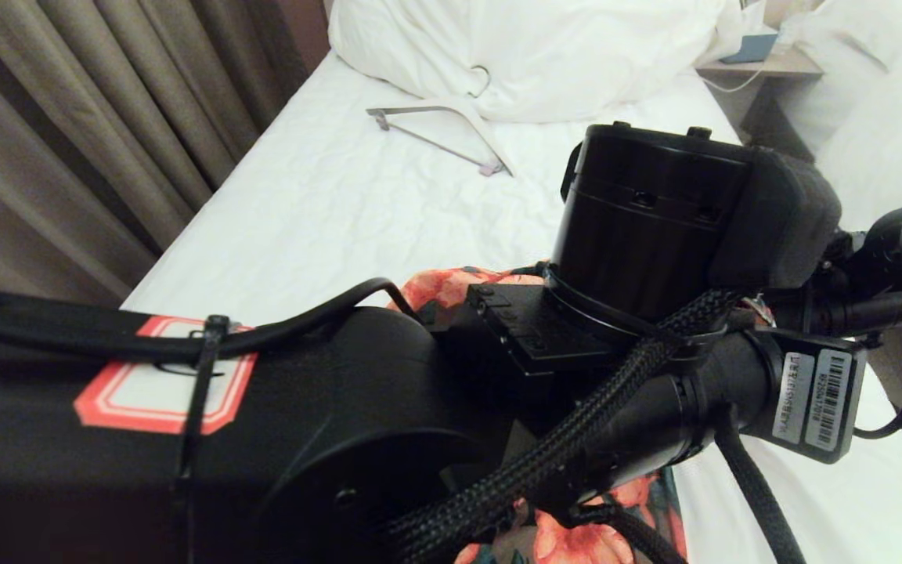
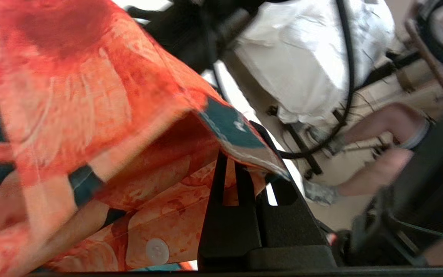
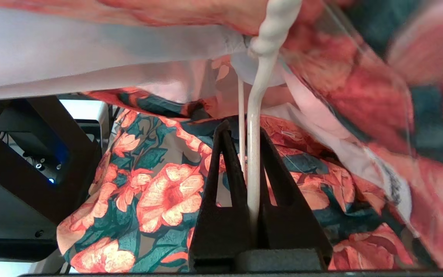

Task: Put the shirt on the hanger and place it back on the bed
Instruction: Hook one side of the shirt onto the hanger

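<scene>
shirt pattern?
Shirt: large coral-orange flowers on dark green and brown; clearest in the right wrist view.

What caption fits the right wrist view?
Right gripper shut on the hanger inside the shirt.

right gripper (image 3: 253,154) clamps hanger (image 3: 258,115) wire; shirt (image 3: 160,192) behind.

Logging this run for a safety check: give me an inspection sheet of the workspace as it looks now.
Surface: bed, white sheet, pillows at head.
Job's things: shirt lifted; hanger inside it.
Clutter: grey hanger on the bed.
Grippers: left tool shut on shirt; right tool shut on hanger.
Cables: black cables along the arms.
Surroundings: curtain, nightstand, person's legs.
</scene>
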